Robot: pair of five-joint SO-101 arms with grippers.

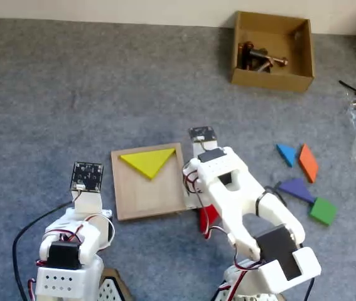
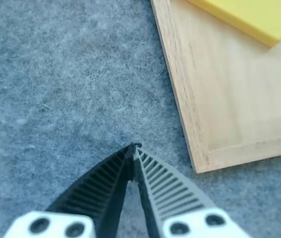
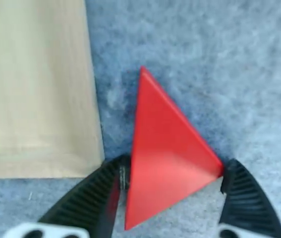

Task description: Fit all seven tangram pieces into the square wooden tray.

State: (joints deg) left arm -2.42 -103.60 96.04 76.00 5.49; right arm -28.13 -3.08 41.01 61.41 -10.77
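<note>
Inside wooden tray [image 1: 146, 202], yellow triangle [image 1: 146, 162]; inside cardboard box [image 1: 269, 80], perhaps metal pieces [image 1: 259, 58].

Caught the left gripper [image 2: 134, 148] over grey carpet [image 2: 56, 74], fingers pressed tip to tip, just beside the outer corner of the square wooden tray [image 2: 179, 99]. Showed a yellow tangram piece [image 2: 249, 17] lying flat inside the tray, well apart from the gripper.
</note>
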